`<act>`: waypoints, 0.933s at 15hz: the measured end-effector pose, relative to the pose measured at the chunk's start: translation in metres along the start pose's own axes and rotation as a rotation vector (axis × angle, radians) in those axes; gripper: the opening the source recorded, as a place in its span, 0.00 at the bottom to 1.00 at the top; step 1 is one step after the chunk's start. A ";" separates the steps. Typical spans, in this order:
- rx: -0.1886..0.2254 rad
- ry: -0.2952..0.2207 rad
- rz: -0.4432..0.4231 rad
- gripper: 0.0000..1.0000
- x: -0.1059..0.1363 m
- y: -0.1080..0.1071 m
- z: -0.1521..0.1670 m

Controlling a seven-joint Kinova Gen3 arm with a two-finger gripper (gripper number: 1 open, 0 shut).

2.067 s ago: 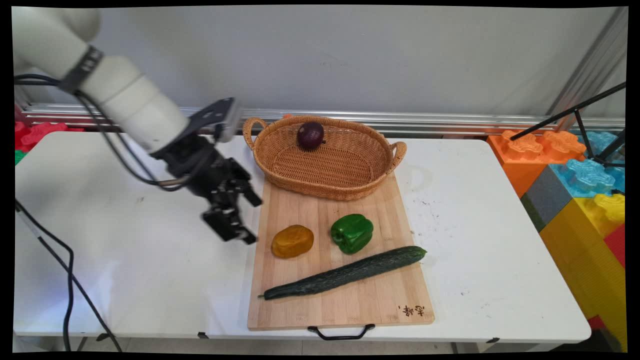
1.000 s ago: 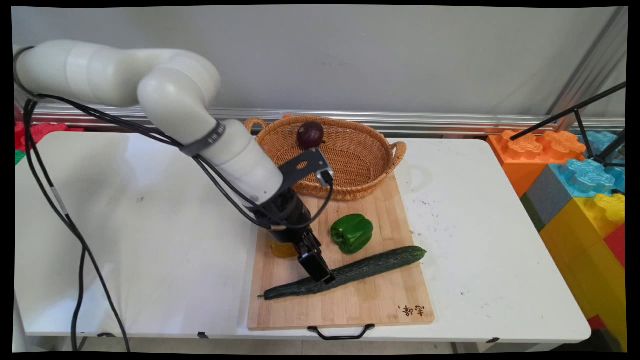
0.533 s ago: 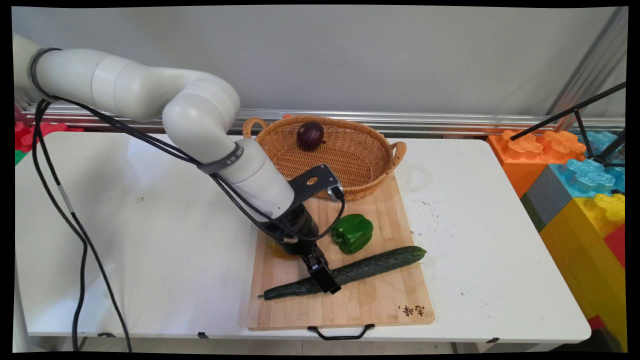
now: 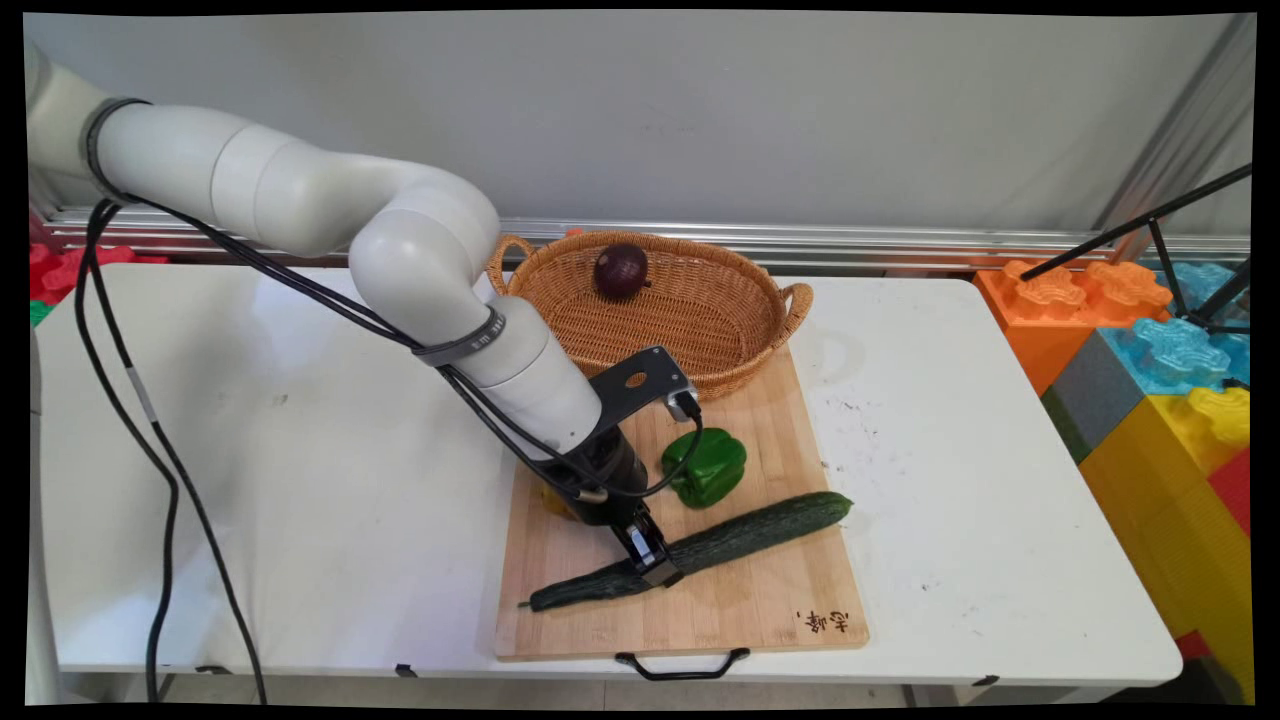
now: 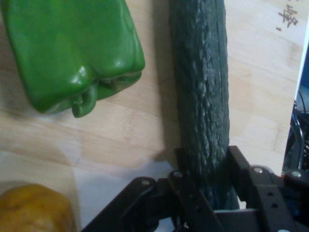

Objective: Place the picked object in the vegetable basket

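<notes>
Main view: the gripper (image 4: 655, 562) was down on the cucumber (image 4: 745, 534), which lay slantwise across the board (image 4: 745, 610) on the worktop (image 4: 300, 500). A pepper (image 4: 712, 468) sat just behind the cucumber; a yellow item (image 4: 553, 500) showed partly beside the wrist. A basket (image 4: 700, 330) at the board's far end held an onion (image 4: 621, 270).

Hand view: the fingers (image 5: 241, 166) were clamped against both sides of the cucumber (image 5: 203, 87), grasping it. The pepper (image 5: 72, 53) lay near on the left, apart from it; the yellow item (image 5: 34, 210) sat at the lower left corner.
</notes>
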 end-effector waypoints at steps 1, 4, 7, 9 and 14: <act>-0.001 -0.003 0.002 0.00 0.000 0.000 0.001; -0.009 0.005 0.007 0.00 0.002 0.002 0.000; -0.032 0.032 0.015 0.00 0.009 0.005 -0.012; -0.051 0.079 0.025 0.00 0.015 0.006 -0.032; -0.019 0.222 0.049 0.00 0.032 0.004 -0.084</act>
